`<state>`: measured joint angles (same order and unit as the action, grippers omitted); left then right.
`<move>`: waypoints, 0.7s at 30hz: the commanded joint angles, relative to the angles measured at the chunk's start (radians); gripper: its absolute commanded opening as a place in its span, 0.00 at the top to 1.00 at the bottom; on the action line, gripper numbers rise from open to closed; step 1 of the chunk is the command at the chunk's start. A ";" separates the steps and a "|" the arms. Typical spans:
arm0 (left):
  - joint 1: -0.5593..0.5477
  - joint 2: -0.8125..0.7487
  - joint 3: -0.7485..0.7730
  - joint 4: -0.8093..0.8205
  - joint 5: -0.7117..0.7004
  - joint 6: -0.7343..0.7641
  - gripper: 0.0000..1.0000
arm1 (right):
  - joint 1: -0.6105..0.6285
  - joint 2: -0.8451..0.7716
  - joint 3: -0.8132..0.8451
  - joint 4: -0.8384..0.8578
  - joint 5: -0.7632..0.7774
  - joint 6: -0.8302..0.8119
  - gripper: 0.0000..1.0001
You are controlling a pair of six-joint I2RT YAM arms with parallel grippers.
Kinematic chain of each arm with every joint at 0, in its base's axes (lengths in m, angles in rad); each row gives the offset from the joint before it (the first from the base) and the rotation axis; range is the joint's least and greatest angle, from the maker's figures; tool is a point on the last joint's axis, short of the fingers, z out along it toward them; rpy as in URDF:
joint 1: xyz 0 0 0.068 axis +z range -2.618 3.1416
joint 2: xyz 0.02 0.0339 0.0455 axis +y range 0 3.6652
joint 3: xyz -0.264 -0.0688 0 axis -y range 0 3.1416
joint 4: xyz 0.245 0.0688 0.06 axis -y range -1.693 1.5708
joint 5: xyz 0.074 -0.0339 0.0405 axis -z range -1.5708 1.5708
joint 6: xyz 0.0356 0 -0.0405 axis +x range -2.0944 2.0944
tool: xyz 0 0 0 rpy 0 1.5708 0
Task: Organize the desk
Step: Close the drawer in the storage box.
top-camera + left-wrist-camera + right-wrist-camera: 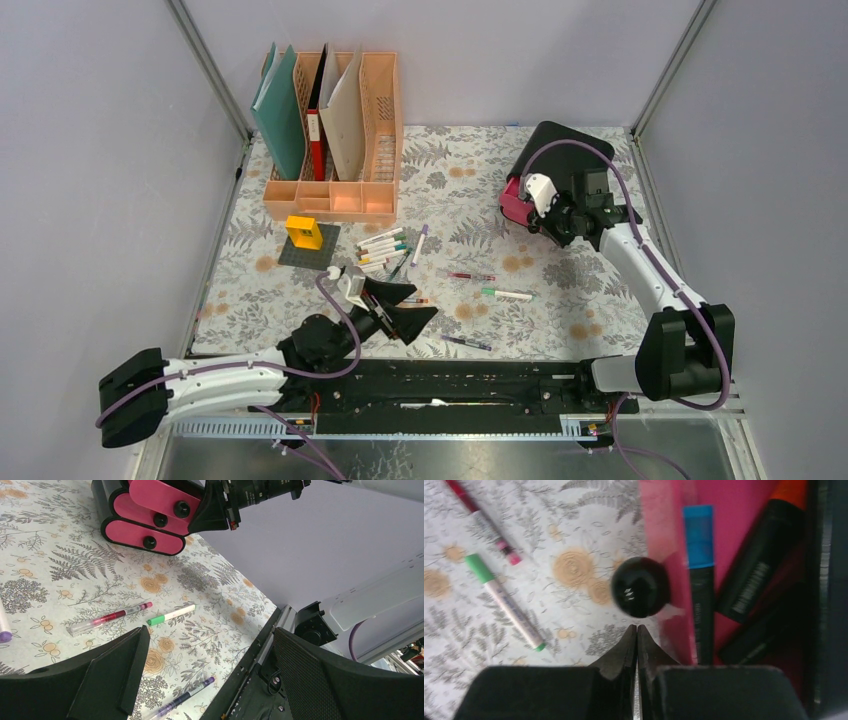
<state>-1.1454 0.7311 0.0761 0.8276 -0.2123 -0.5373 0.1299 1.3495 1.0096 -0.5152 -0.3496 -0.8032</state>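
Observation:
The desk (580, 300) is a tabletop under white cloth printed with ferns and flowers. Pens lie loose on it: a cluster of markers (381, 246), a red pen (470, 276), a green-capped marker (508, 294) and a purple pen (467, 343). My right gripper (637, 628) is shut with nothing between its fingers, its tips just short of the black knob (640, 586) of an open pink drawer (734, 510). That drawer holds a blue-capped marker (698, 535) and black markers. My left gripper (412, 306) stands wide open and empty above the front middle, behind and to the left of the purple pen (182, 699).
A peach file rack (335, 190) with folders stands at the back left. In front of it a yellow block (303, 231) sits on a grey plate (300, 256). The black-and-pink drawer box (560, 150) is at the back right. Grey walls close in the sides and back.

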 commanded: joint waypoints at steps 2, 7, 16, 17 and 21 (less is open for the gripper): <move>0.008 0.015 -0.001 0.066 0.004 -0.010 0.01 | -0.001 -0.014 -0.011 0.216 0.138 0.067 0.94; 0.010 0.031 0.002 0.068 0.008 -0.014 0.01 | -0.001 0.013 0.003 0.309 0.183 0.122 0.91; 0.012 0.055 0.008 0.085 0.012 -0.022 0.01 | -0.001 0.080 0.025 0.376 0.261 0.183 0.82; 0.013 0.059 0.009 0.088 0.014 -0.023 0.01 | -0.001 0.079 0.022 0.385 0.272 0.192 0.82; 0.014 0.076 0.010 0.106 0.019 -0.030 0.01 | -0.001 0.062 0.007 0.401 0.282 0.212 0.82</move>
<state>-1.1370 0.7933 0.0761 0.8532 -0.2092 -0.5549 0.1299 1.4315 0.9981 -0.2001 -0.1146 -0.6319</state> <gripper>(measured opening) 0.987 0.178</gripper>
